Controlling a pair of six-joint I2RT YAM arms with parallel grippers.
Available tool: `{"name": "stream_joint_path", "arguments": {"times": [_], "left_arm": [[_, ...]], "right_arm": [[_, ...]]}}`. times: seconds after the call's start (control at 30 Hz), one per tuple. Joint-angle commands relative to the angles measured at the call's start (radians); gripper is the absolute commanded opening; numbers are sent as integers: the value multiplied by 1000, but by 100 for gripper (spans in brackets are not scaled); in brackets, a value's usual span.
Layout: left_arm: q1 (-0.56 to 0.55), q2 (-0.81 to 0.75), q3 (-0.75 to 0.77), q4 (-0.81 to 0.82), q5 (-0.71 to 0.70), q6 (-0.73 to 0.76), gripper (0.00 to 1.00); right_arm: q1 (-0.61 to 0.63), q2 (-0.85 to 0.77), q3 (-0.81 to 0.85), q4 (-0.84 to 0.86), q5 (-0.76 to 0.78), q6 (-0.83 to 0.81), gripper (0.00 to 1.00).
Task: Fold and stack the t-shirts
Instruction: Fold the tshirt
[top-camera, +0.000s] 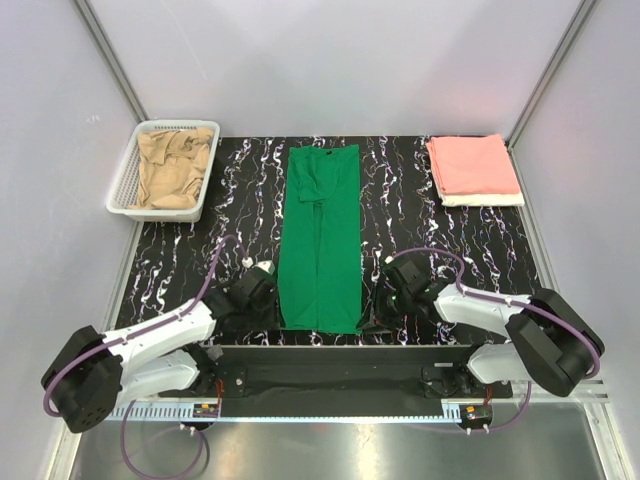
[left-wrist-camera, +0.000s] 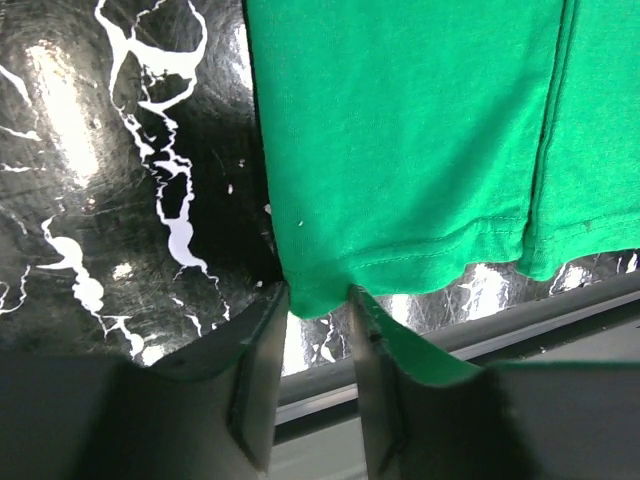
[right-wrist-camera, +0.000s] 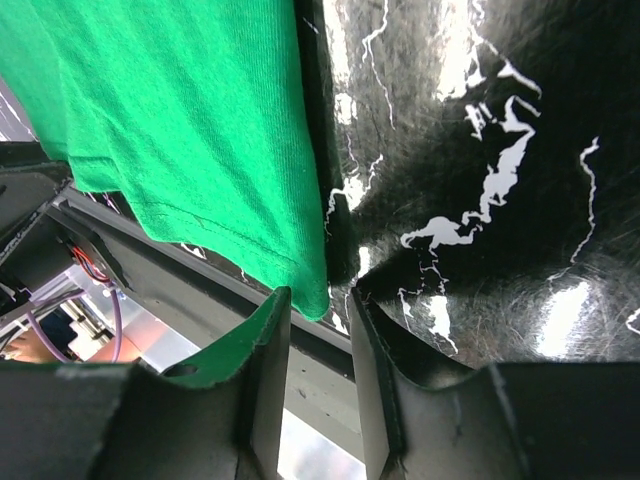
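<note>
The bright green t-shirt (top-camera: 320, 240) lies flat on the black marbled table (top-camera: 240, 200) as a long narrow strip, collar end at the far side. My left gripper (top-camera: 271, 302) sits at its near left corner. In the left wrist view the hem corner (left-wrist-camera: 318, 296) lies just at the tips of the left gripper (left-wrist-camera: 318, 292), whose jaws stand apart without pinching it. My right gripper (top-camera: 378, 306) is at the near right corner. It is open too, with the cloth's corner (right-wrist-camera: 312, 290) at the tips of the right gripper (right-wrist-camera: 318, 296).
A white mesh basket (top-camera: 128, 178) at the far left holds a crumpled tan t-shirt (top-camera: 172, 168). At the far right a folded salmon pink t-shirt (top-camera: 472, 163) lies on a folded white one (top-camera: 486, 200). The table's near edge rail (top-camera: 340, 352) runs just on the near side of both grippers.
</note>
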Motion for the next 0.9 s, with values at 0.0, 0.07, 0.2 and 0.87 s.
{"name": "stream_joint_path", "arguments": {"times": [0.0, 0.07, 0.2, 0.87], "left_arm": [[5, 15, -28, 45, 23, -3, 33], [5, 7, -32, 46, 27, -3, 24], [8, -21, -43, 48, 37, -9, 10], [8, -107, -32, -15, 14, -35, 39]], "right_arm": [[16, 1, -14, 10, -9, 12, 37], [18, 9, -19, 23, -7, 12, 35], [19, 37, -16, 47, -24, 14, 24], [19, -69, -63, 44, 25, 81, 0]]}}
